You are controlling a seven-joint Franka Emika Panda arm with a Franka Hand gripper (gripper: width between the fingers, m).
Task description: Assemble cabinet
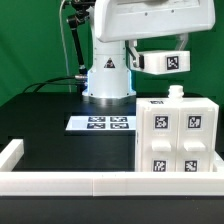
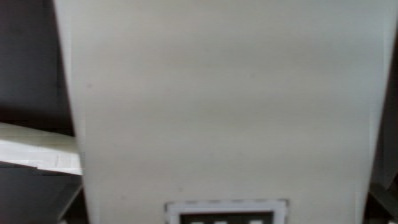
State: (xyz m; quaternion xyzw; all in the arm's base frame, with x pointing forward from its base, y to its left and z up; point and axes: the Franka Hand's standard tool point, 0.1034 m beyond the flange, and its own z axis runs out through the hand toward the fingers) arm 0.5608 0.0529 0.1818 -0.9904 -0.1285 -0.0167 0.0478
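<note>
Cabinet point(image 1: 172, 135) standing upright, tagged side facing forward

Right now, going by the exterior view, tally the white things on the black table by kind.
cabinet: 1
marker board: 1
border rails: 3 (one along the front edge, one at the exterior view's left, one at its right)
Total: 5

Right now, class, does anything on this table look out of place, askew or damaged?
Nothing stands out: the cabinet stands upright at the exterior view's right, and the marker board lies flat.
</note>
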